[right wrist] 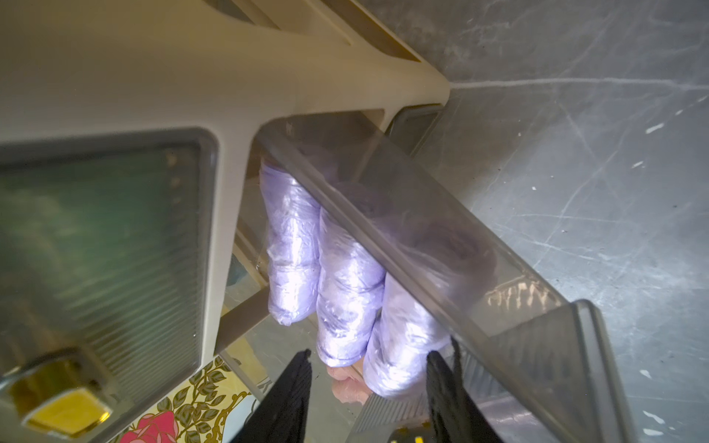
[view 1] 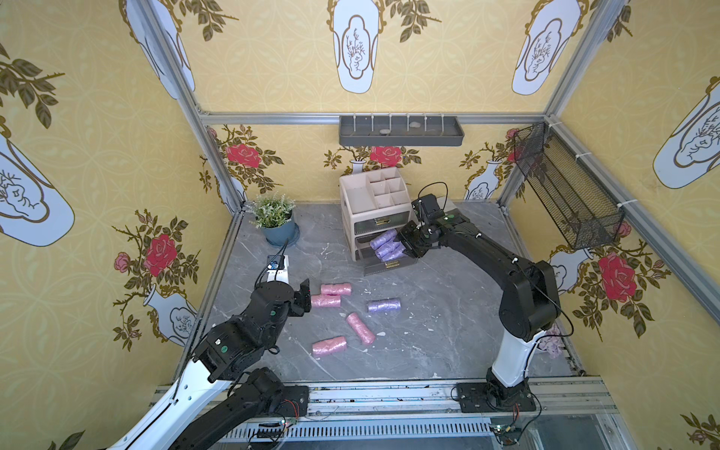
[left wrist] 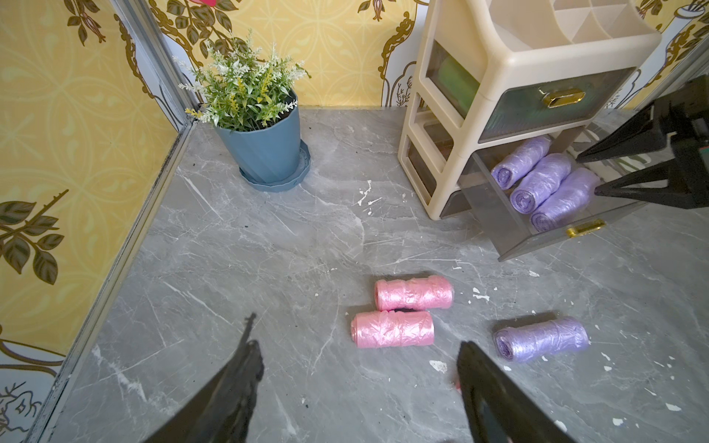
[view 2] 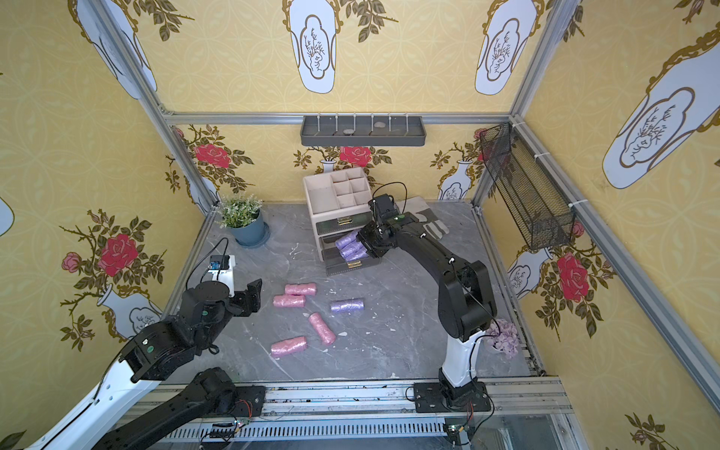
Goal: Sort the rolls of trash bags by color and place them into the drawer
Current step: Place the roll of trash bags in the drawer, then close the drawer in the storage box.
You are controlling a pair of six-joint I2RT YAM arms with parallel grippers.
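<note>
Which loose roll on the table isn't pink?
The lilac roll, lying alone and touching nothing; the other four loose rolls are pink, two of them side by side.

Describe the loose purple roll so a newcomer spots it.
Start at the beige chest by the back wall. On the grey table before its open drawer lies one purple roll. Nearby rolls are pink; the other purple ones sit in the drawer.

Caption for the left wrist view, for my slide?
Open left pincer facing two pink rolls and a lone purple roll; three purple rolls lie in the pulled-out drawer, right pincer beside them.
</note>
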